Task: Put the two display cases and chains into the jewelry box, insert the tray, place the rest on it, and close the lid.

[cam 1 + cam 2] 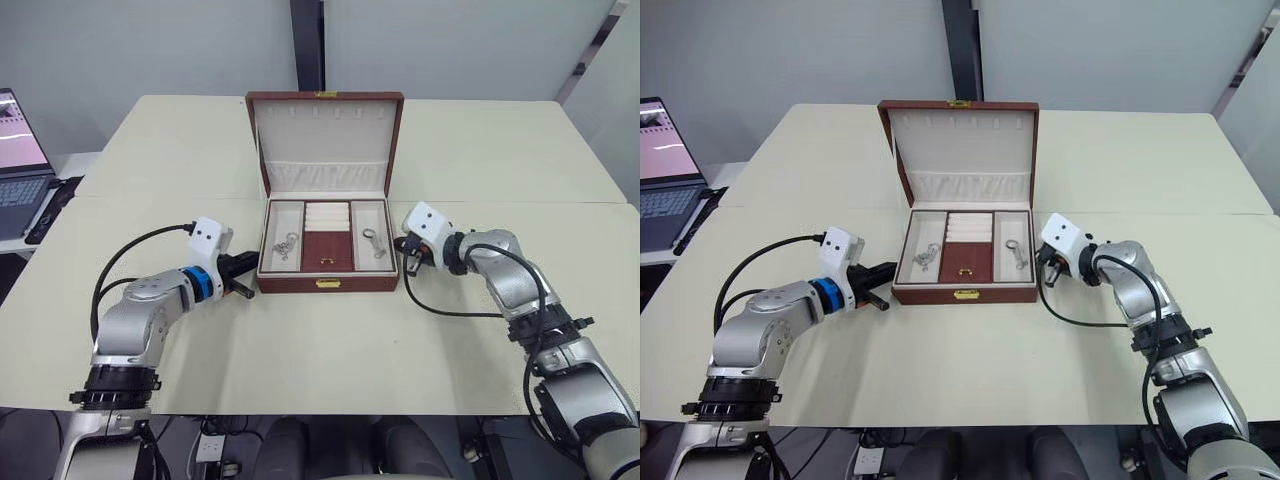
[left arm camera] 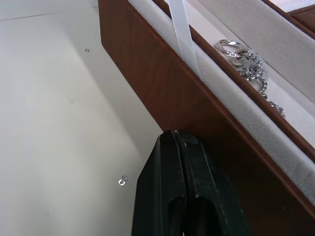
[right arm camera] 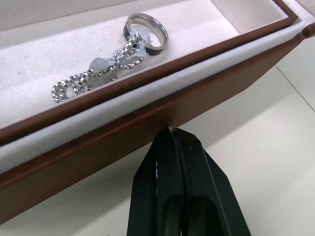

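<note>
Flanking the jewelry box point(image 1: 327, 283) mid-table, left gripper point(image 2: 179, 140) and right gripper point(image 3: 172, 135) have fingers pressed together, empty. Tray point(image 1: 327, 237) seated inside; the upright lid point(image 1: 325, 140) looks stiff, hinged, probably best pushed at its top edge.

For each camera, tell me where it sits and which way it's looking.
Head stereo pair: looks forward and down at the open jewelry box on the table; both arms show.
Left wrist: beside the box's left wall, with the left end effector shut.
Right wrist: beside the right wall, with the right end effector shut.
Shared: both wrist views show chains in the tray.
</note>
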{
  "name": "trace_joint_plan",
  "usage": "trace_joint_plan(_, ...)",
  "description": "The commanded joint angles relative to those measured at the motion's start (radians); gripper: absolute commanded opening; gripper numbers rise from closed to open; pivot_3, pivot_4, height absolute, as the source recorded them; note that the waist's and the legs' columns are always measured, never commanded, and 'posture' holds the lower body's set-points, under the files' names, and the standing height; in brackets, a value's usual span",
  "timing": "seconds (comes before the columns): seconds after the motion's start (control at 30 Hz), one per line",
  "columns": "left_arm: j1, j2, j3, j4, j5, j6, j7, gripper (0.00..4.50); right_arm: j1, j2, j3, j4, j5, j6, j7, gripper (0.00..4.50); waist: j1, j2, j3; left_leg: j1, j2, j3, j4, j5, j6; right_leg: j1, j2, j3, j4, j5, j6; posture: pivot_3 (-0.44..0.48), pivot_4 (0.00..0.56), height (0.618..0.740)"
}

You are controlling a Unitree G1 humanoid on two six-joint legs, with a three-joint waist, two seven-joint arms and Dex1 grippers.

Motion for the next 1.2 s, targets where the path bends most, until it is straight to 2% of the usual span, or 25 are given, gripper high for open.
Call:
trace_joint_plan(0.03, 0.008, -0.013, -0.018, -0.105, -0.048, 0.015, -0.043, 0.0, 0.019, 0.013, 0.013, -0.125, 0.058, 0.035, 0.061, 0.01, 0.0, 0.0, 0.0, 0.0, 0.0, 0.0, 0.0, 0.0, 0.0, 0.0, 0.0, 0.0, 0.0, 0.0, 0.0, 0.0, 0.15, 0.74)
trace_joint_plan(0.33, 0.094, 0.002, 0.015, -0.198, -0.072, 0.066, -0.061, 0.0, 0.11, -0.038, 0.026, -0.312, 0.094, 0.143, 0.122, 0.01, 0.0, 0.0, 0.0, 0.0, 0.0, -0.001, 0.0, 0.0, 0.0, 0.0, 0.0, 0.0, 0.0, 0.0, 0.0, 0.0, 0.15, 0.74)
trace_joint_plan(0.6, 0.173, 0.003, 0.031, -0.307, -0.107, 0.118, -0.062, 0.0, 0.154, -0.067, 0.027, -0.399, 0.114, 0.203, 0.154, 0.01, 0.0, 0.0, 0.0, 0.0, 0.0, -0.001, 0.0, 0.0, 0.0, 0.001, 0.0, 0.0, 0.0, 0.0, 0.0, 0.0, 0.15, 0.74)
trace_joint_plan(0.83, 0.208, -0.006, 0.044, -0.344, -0.111, 0.132, -0.052, 0.0, 0.18, -0.094, 0.029, -0.445, 0.142, 0.224, 0.172, 0.01, 0.0, 0.0, 0.0, 0.0, 0.0, -0.002, 0.0, 0.0, 0.0, 0.001, 0.0, 0.0, -0.001, 0.0, 0.0, 0.0, 0.15, 0.74)
trace_joint_plan(1.2, 0.227, 0.008, 0.043, -0.299, -0.068, 0.068, -0.066, 0.0, 0.195, -0.126, -0.014, -0.399, 0.104, 0.15, 0.129, 0.01, 0.0, 0.0, 0.0, 0.0, 0.0, -0.002, 0.0, 0.0, 0.0, 0.001, 0.0, 0.0, -0.001, 0.0, 0.0, 0.0, 0.15, 0.74)
